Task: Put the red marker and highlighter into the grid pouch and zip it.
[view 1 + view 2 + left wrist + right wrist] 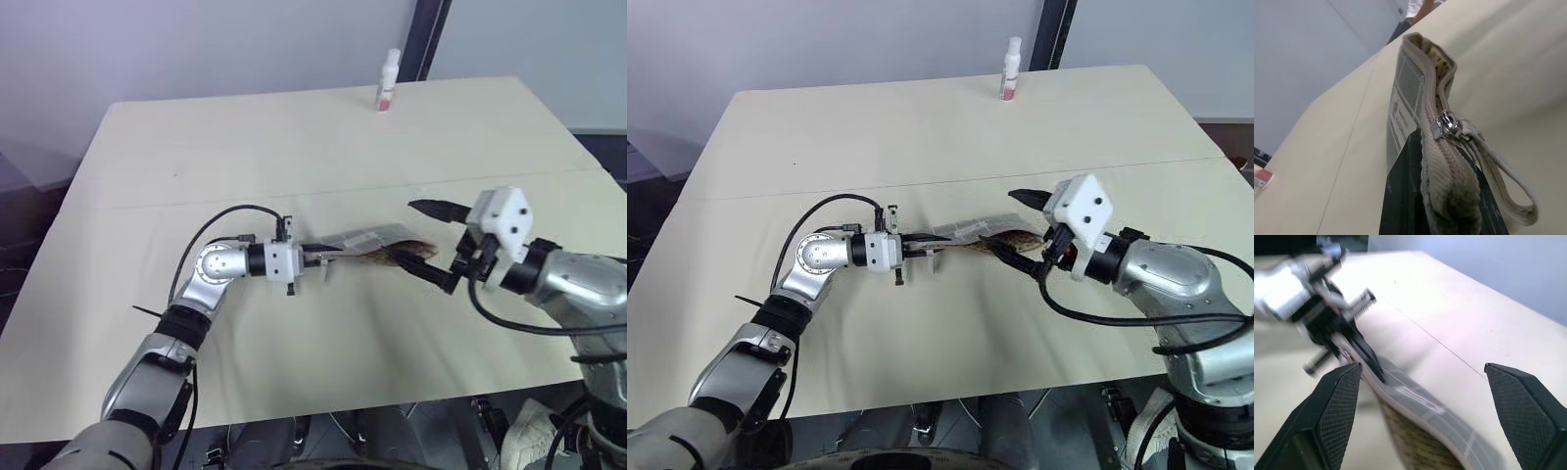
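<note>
At mid-frame in the head views the pouch [367, 240] is pinched by one end between the pressed-together fingers of the left gripper [315, 257] and held off the table [294, 137], while the right gripper [423, 240], fingers spread wide and empty, is stationed at its other end. The zipper [1445, 125] is seen only part-way along, and the marker and highlighter cannot be made out. With so little of the pouch gripped, it could sag or twist free if pulled, and an unseen pen could be spilled from an end left open.
</note>
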